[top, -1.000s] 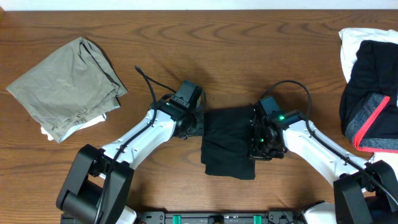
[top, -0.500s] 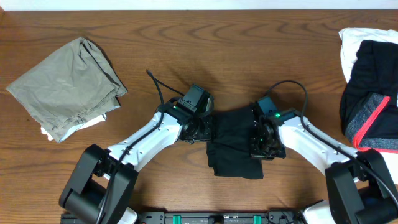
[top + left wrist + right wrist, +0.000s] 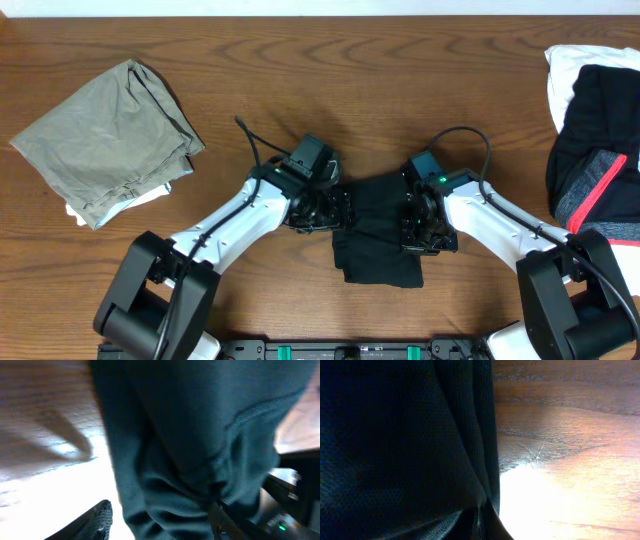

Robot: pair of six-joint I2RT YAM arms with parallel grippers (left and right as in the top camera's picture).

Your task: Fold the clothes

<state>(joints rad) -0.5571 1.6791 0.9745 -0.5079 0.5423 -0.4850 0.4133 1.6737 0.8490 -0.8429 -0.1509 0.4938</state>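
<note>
Left pincer (image 3: pixel 338 208) has swung in from 9 o'clock of the black garment (image 3: pixel 380 240) onto its left edge, and the cloth has narrowed and slid a bit toward 3 o'clock with it.

Black garment sits centre of the surface (image 3: pixel 300 60), bunched into a narrow, slightly skewed rectangle between the 2 arms, with its lower edge hanging out toward 6 o'clock.

Left pincer: jaws apart. In the wrist view a sliver of bright surface shows between 1 finger and the cloth, so I read it as let go, with fabric in the gap.

Right pincer (image 3: pixel 415 228): closed, at the garment's 3 o'clock edge. Its wrist view shows the folds running down into the pinch, so I take it as gripping the black garment.

Olive-grey garment (image 3: pixel 105 135) lies folded at 10 o'clock. White garment (image 3: pixel 568 70) and a black one with pink-red band (image 3: pixel 590 150) are heaped at 3 o'clock.

Risks as I judge them:
1. Cloth is between the open left fingers, so backing out low could snag the flap and drag the fold open.
2. Right pincer holding 1 edge while the left leaves could twist the stack further.
3. The 2 pincers are very near each other, so any inward move could knock them together.
</note>
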